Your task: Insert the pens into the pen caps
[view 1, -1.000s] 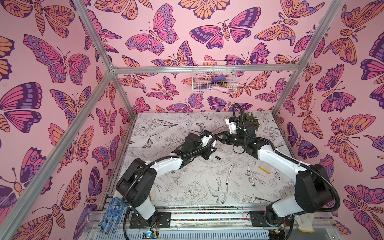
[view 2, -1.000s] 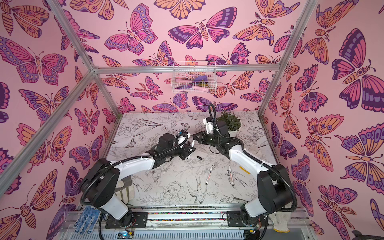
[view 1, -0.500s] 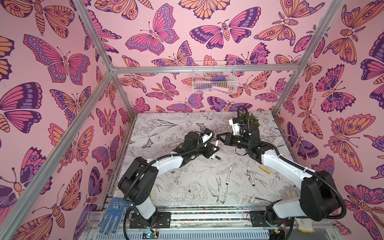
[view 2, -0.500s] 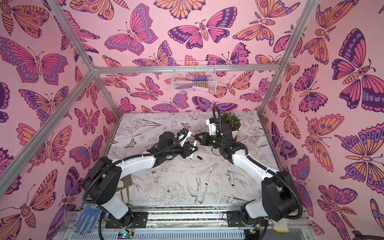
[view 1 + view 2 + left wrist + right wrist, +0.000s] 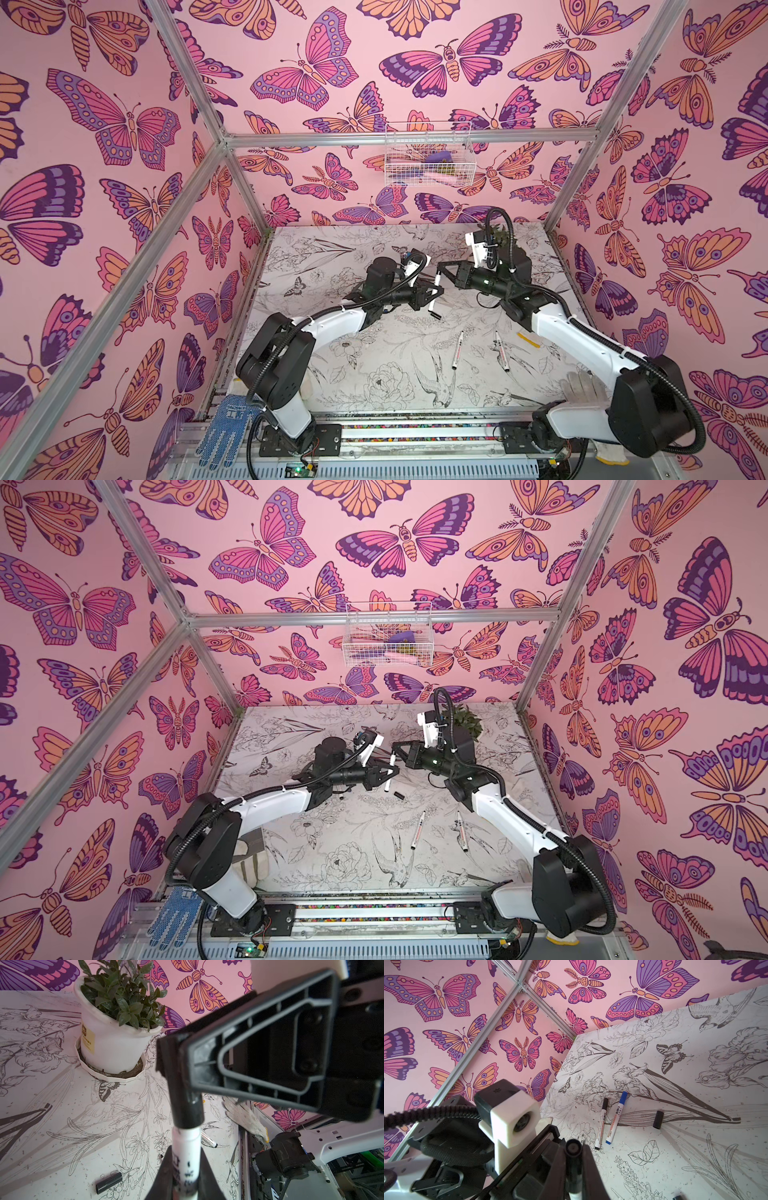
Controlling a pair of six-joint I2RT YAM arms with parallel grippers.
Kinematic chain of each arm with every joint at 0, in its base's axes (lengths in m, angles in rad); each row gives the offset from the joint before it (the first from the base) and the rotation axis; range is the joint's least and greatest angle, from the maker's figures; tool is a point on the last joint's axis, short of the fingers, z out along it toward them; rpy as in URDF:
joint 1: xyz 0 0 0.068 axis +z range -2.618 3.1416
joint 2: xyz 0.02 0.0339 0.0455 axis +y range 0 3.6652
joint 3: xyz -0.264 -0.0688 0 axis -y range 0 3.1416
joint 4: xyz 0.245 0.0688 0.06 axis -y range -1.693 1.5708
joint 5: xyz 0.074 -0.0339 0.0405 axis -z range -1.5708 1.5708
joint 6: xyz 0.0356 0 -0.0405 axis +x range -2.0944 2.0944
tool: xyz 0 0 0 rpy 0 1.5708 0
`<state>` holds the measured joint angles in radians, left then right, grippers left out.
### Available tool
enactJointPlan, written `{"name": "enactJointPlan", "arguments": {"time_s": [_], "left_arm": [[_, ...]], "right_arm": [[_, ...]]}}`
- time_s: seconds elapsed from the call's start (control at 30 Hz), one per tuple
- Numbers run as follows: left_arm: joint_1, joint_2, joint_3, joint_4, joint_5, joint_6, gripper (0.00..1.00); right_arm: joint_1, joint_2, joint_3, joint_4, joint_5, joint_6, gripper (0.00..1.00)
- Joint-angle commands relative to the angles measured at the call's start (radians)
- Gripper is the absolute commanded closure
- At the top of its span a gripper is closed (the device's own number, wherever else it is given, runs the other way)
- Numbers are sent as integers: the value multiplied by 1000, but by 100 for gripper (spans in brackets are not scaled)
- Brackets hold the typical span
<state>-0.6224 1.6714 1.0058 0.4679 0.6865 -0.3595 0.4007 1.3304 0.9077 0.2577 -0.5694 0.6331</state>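
Over the flower-printed table [image 5: 332,257], the left gripper [image 5: 430,294] is clamping a white pen [image 5: 186,1147]. The right gripper [image 5: 444,269] is pinching a black cap [image 5: 188,1111] sitting on its end.

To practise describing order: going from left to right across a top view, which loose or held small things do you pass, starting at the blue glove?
Blue glove → held pen → first lying pen → second lying pen → yellow strip → white glove.
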Motion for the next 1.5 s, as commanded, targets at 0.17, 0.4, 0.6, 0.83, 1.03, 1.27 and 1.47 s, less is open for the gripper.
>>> {"name": "enactJointPlan", "arguments": {"time_s": [0.17, 0.4, 0.6, 0.83, 1.03, 1.27, 1.47], "left_arm": [[4, -59, 43, 83, -274, 163, 100], [-36, -72, 14, 146, -346, 266, 100], [-56, -73, -60, 315, -375, 310, 100], [-65, -61, -83, 347, -389, 311, 100], [-79, -64, -104, 344, -347, 345, 100], [-105, -73, -127, 334, -340, 398, 100], [-111, -65, -128, 331, -340, 390, 100]], "right_arm": [[43, -81, 48, -377, -278, -211, 100], [43, -69, 96, -502, -314, -304, 100], [43, -69, 96, -511, -290, -314, 100], [42, -81, 114, -522, -209, -326, 94], [42, -82, 144, -533, -182, -341, 91], [43, -78, 176, -562, -168, -360, 83], [43, -77, 192, -572, -161, -365, 75]]}}
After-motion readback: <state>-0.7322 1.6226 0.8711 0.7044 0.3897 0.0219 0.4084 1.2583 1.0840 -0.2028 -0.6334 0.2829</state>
